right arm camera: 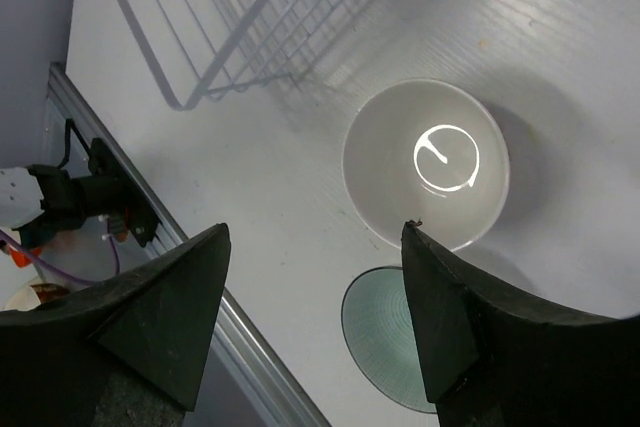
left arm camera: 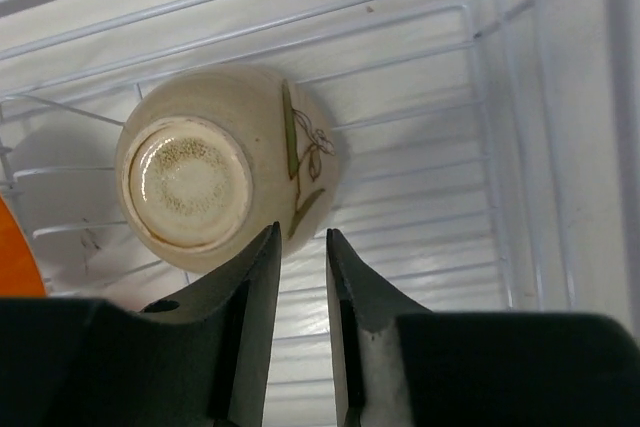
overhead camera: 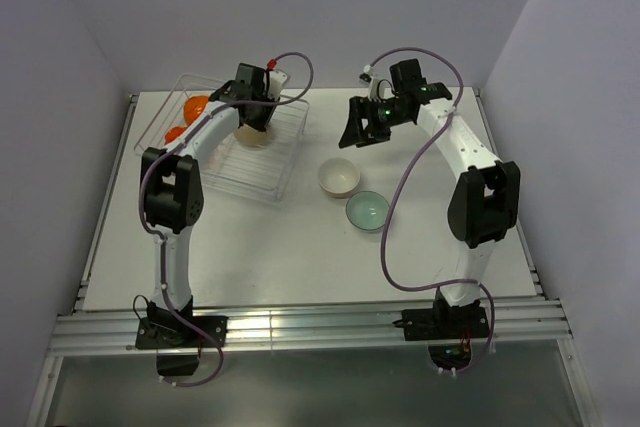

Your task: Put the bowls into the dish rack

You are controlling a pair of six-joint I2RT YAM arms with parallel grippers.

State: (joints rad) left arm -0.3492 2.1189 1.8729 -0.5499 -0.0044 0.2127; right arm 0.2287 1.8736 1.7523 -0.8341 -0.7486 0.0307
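The dish rack [overhead camera: 283, 165] stands at the back left, a clear tray with white wires. An orange bowl [overhead camera: 195, 107] sits at its far left end and shows at the left edge of the left wrist view [left arm camera: 14, 247]. A cream bowl [overhead camera: 253, 133] lies on its side among the rack wires [left arm camera: 480, 97], its base [left arm camera: 190, 182] facing the camera. My left gripper [overhead camera: 256, 97] [left arm camera: 300, 235] hovers just over it, jaws a narrow gap apart with nothing between them. My right gripper [overhead camera: 364, 125] [right arm camera: 315, 237] is wide open above a second cream bowl [overhead camera: 338, 177] [right arm camera: 425, 162] and a teal bowl [overhead camera: 367, 210] [right arm camera: 385, 332], both upright on the table.
The rack's right end [overhead camera: 270, 172] holds no bowls. The rack's near corner [right arm camera: 190, 97] shows in the right wrist view. The table's metal front rail [right arm camera: 250, 347] shows at the left of the right wrist view. Walls close the table at the back and sides.
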